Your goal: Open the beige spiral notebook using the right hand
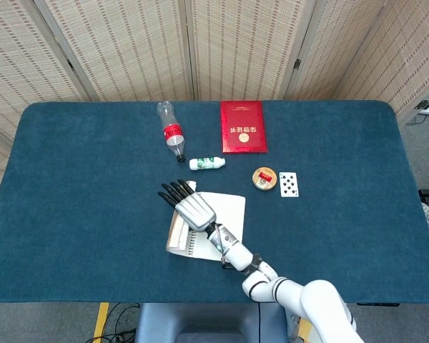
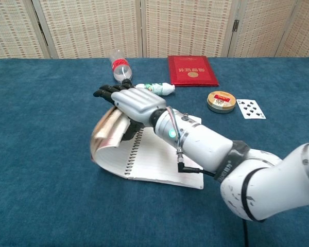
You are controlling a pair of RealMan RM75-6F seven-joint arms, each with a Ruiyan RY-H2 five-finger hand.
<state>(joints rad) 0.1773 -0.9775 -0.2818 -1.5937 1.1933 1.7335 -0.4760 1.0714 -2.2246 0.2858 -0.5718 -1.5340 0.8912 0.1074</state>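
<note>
The right hand [image 1: 192, 208] [image 2: 130, 103] lay palm-down over the left part of the beige spiral notebook [image 1: 204, 223] [image 2: 144, 154], its dark fingers [image 2: 107, 92] stretched out side by side toward the table's left. It pressed on the beige cover [image 2: 107, 135], which was folded over past the spiral binding and curled under the palm; whether the thumb gripped the cover's edge could not be made out. The notebook lay open near the middle of the blue table [image 1: 79, 193] [image 2: 36, 154], a white lined page facing up to the right of the spiral. The forearm reached in from the lower right, crossing low over the open page, wrist roughly level.

Beyond the notebook lay a small white bottle [image 1: 206, 163] [image 2: 155, 88], a clear plastic bottle with a red label [image 1: 170, 131] [image 2: 118, 64], and a red booklet [image 1: 243, 126] [image 2: 191, 70]. To the right sat a round tin [image 1: 264, 179] [image 2: 221, 101] just beside a playing card [image 1: 289, 184] [image 2: 250, 109].
</note>
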